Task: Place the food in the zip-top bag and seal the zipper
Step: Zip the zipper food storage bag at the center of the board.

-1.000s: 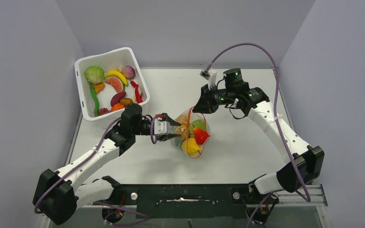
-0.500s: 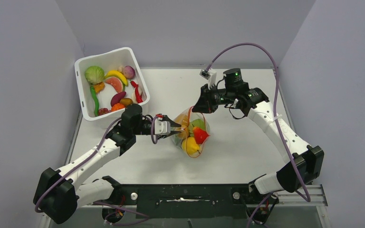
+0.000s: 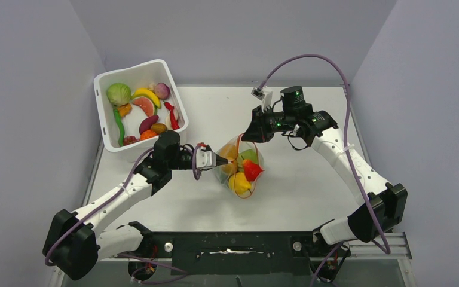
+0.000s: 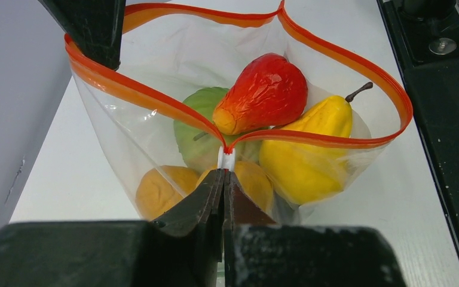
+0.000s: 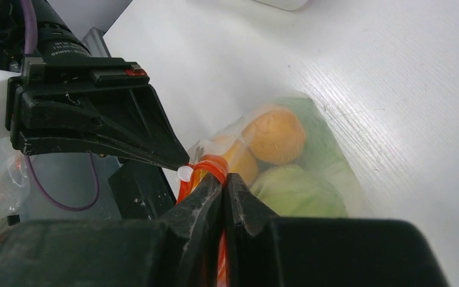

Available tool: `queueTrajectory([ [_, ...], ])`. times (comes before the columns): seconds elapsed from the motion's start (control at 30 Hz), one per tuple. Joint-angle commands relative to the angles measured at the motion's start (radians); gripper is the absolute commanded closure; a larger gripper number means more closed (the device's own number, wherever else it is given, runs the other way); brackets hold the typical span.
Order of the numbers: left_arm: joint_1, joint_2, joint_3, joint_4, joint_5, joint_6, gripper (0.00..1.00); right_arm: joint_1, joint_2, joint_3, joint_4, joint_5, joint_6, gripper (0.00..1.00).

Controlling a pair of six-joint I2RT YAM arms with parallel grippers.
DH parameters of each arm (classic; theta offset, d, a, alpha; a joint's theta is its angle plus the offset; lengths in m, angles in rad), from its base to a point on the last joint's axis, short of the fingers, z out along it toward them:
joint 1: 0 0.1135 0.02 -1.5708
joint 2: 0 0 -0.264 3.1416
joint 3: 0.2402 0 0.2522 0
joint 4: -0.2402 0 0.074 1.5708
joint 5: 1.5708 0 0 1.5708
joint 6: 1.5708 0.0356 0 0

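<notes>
Two sets of jaws are clenched on the zipper [image 4: 311, 139] of the zip-top bag [image 4: 119, 143]: the left jaws pinch the small white tab [image 4: 227, 160] at one end of the strip and the right jaws grip the strip partway along one side, leaving the mouth gaping in a wide loop between them. Inside lie a red fruit [image 4: 266, 92], a yellow pear [image 4: 311, 161], a green fruit [image 4: 197, 134] and orange fruits [image 4: 161, 191], and the bag sits near the middle of the desk [image 3: 215, 113], between the two arms. More food, a lettuce [image 3: 118, 94] and a banana [image 3: 146, 95] among it, lies in the white tub [image 3: 140, 67] at the desk's far left corner.
</notes>
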Motion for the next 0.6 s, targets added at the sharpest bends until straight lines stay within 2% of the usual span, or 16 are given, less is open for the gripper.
queueTrajectory([
  [0.0, -0.003, -0.006, 0.055, -0.01, -0.027, -0.057, 1.0, 0.008, -0.023, 0.005, 0.074, 0.026, 0.009, 0.91],
  [0.27, -0.002, 0.007, 0.098, -0.079, -0.046, -0.085, 1.0, 0.019, -0.038, 0.0, 0.065, 0.11, 0.004, 0.86],
  [0.37, -0.001, -0.003, 0.091, -0.081, -0.043, -0.065, 1.0, 0.03, -0.029, -0.002, 0.058, 0.129, -0.003, 0.92],
  [0.43, -0.001, -0.015, 0.076, -0.085, -0.044, -0.046, 1.0, 0.032, -0.025, -0.003, 0.054, 0.143, -0.008, 1.0],
  [0.57, 0.004, -0.024, 0.073, -0.116, -0.048, -0.015, 1.0, 0.032, -0.025, -0.012, 0.057, 0.175, -0.021, 1.0],
])
